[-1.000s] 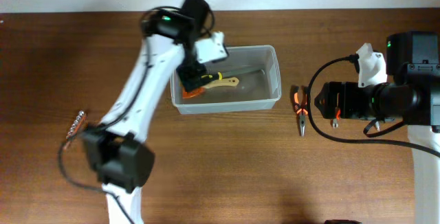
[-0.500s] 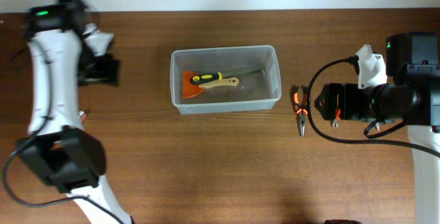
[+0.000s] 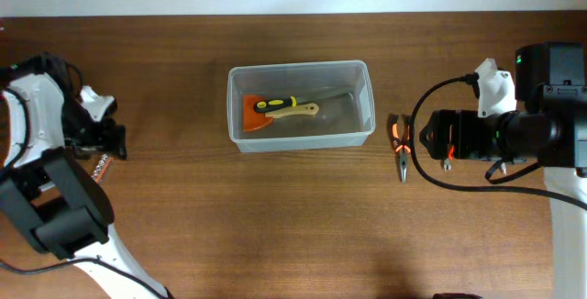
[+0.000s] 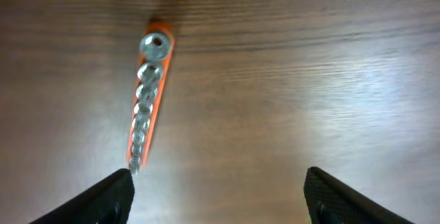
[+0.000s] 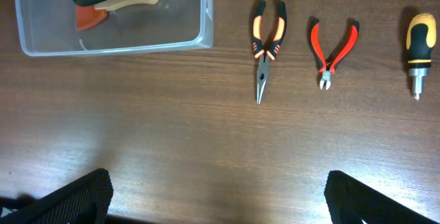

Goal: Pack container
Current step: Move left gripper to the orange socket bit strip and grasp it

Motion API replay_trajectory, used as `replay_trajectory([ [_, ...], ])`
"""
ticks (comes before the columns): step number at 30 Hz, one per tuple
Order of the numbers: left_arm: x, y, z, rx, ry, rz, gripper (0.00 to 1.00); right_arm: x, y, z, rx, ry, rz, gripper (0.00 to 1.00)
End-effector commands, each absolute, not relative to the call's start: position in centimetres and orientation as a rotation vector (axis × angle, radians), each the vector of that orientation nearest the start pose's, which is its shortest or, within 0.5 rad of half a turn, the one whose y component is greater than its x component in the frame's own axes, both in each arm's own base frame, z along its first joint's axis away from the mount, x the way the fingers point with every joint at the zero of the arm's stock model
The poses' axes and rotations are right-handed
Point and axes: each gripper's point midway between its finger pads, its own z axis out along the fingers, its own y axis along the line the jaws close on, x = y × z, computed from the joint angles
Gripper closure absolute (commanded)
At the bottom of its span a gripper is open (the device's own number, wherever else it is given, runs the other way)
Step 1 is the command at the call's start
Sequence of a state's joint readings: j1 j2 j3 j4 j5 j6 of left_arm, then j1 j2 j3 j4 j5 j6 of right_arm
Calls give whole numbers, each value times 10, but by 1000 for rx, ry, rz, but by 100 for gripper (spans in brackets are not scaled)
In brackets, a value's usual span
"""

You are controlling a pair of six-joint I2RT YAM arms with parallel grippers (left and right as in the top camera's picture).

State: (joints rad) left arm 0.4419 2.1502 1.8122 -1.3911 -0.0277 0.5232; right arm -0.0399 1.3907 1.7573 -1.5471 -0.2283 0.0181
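Note:
The clear plastic container [image 3: 367, 83] stands at the table's middle back and holds a beige-handled orange scraper and a tool with a yellow-black handle [image 3: 275, 109]; it also shows in the right wrist view [image 5: 205, 18]. My left gripper [image 4: 216, 196] is open and empty at the far left, just above an orange rail of silver sockets [image 4: 146, 100], which shows in the overhead view [image 3: 99, 166]. My right gripper [image 5: 220, 193] is open and empty at the right, short of the orange-black pliers [image 5: 265, 45].
Red cutters [image 5: 332, 49] and a stubby yellow-black screwdriver [image 5: 418, 49] lie right of the pliers. In the overhead view the pliers [image 3: 399, 148] lie between the container and my right arm.
My left arm swung from the container to the far left and came down over the socket rail. The scraper stays in the container. The right arm has not moved.

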Motion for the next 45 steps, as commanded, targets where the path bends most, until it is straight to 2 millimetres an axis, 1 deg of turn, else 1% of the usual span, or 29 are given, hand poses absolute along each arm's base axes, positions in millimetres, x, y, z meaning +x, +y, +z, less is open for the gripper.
replay_trajectory([
  [1, 333, 181, 47, 279, 3320, -34, 22, 274, 25, 296, 24, 2726, 296, 1],
  [4, 335, 189, 35, 278, 3316, -19, 22, 274, 25, 295, 24, 2727, 297, 1],
  [7, 334, 195, 29, 346, 3318, -7, 23, 273, 25, 295, 25, 2731, 297, 1],
  [10, 337, 199, 26, 420, 3293, -8, 23, 272, 25, 295, 26, 2733, 297, 1],
  [14, 345, 192, 24, 557, 3218, -93, 24, 272, 25, 295, 25, 2733, 297, 1],
  [16, 348, 192, 23, 595, 3196, -100, 29, 272, 25, 295, 25, 2734, 297, 1],
  [17, 349, 192, 23, 598, 3192, -96, 31, 271, 25, 295, 26, 2736, 298, 1],
  [20, 349, 192, 16, 600, 3201, -108, 32, 271, 25, 294, 27, 2740, 298, 1],
  [27, 340, 189, -13, 581, 3269, -178, 37, 270, 25, 294, 27, 2742, 299, 1],
  [32, 337, 191, -19, 583, 3292, -169, 40, 270, 25, 294, 27, 2744, 299, 1],
  [35, 338, 192, -19, 582, 3290, -164, 46, 269, 25, 294, 27, 2745, 300, 1],
  [39, 338, 192, -19, 550, 3296, -160, 73, 269, 25, 294, 27, 2745, 299, 1],
  [41, 338, 192, -19, 550, 3296, -160, 82, 269, 25, 294, 27, 2745, 300, 1],
  [44, 339, 192, -19, 545, 3296, -158, 84, 269, 25, 294, 27, 2746, 300, 1],
  [45, 339, 192, -19, 545, 3294, -157, 87, 269, 25, 294, 27, 2746, 300, 1],
])
